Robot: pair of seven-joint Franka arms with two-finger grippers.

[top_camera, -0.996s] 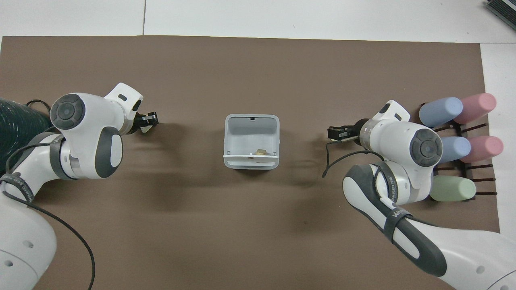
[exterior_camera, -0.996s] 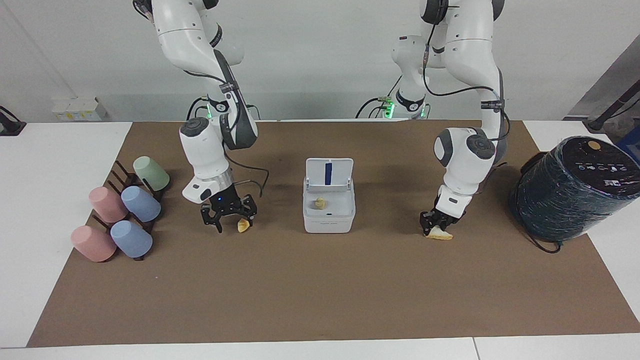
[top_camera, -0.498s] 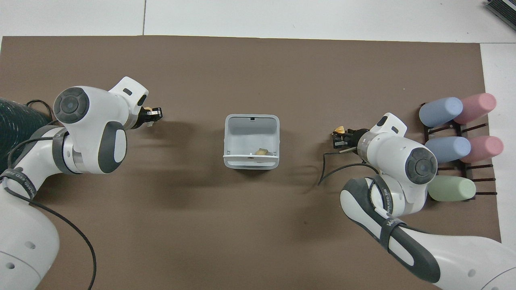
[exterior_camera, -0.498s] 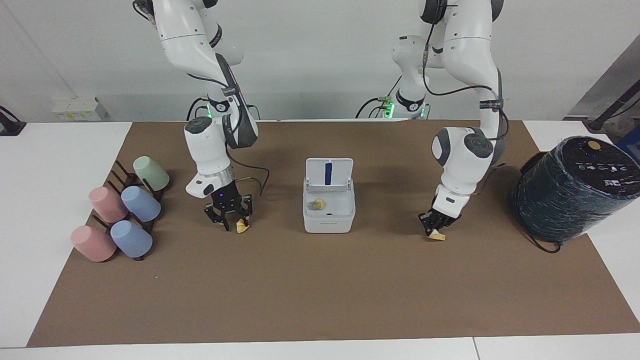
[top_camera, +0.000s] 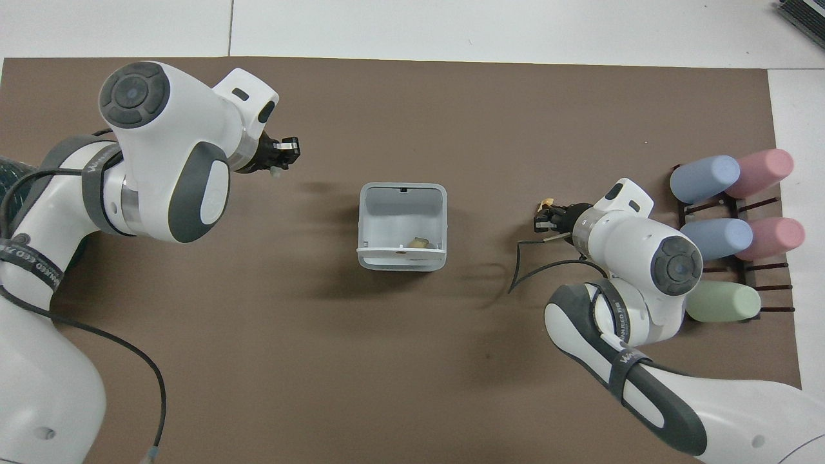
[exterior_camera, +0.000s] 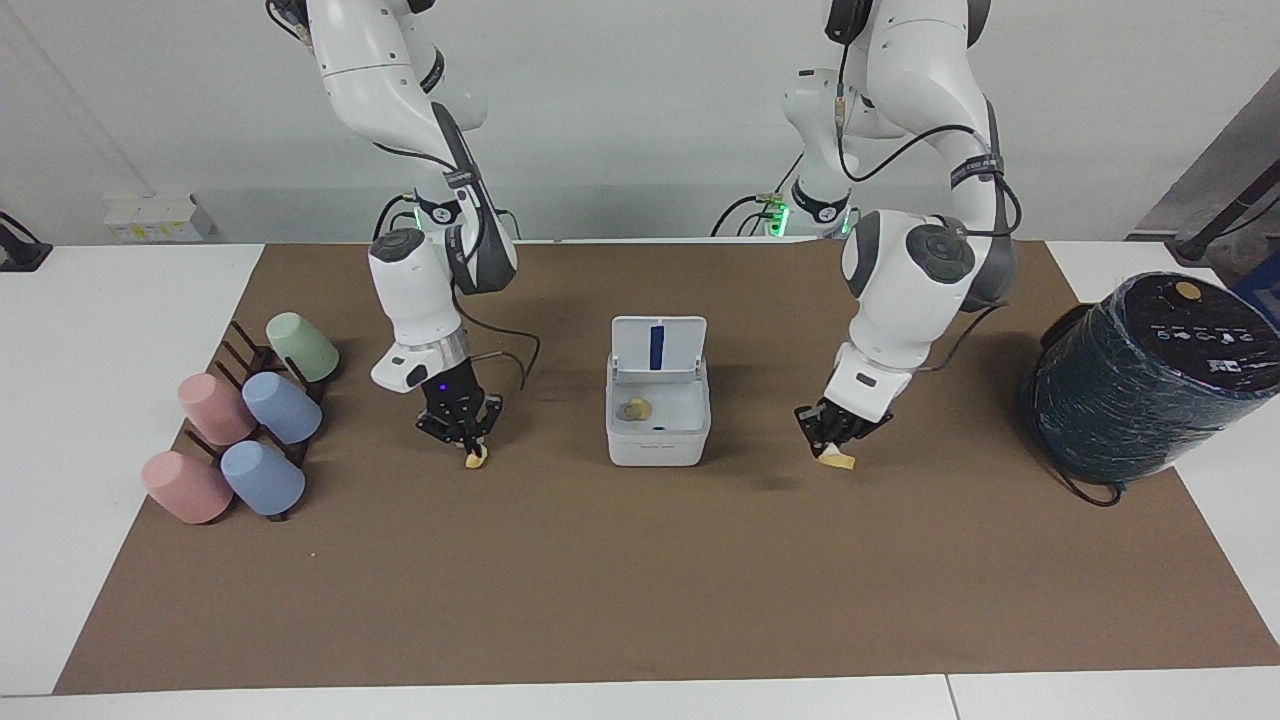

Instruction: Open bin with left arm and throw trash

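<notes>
Between the two grippers sits the bin (exterior_camera: 657, 405), lid up, one nugget (exterior_camera: 636, 409) inside. Left gripper (exterior_camera: 836, 450), clenched on the wedge (exterior_camera: 838, 461), hangs raised beside it; right gripper (exterior_camera: 470, 447) pinches a scrap (exterior_camera: 475, 460), equally near.

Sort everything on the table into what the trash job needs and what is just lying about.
Job: open white bin; scrap in the bin; scrap in left gripper; scrap in right gripper.
Lying about: five pastel cups on a rack; dark wrapped cylinder.
</notes>
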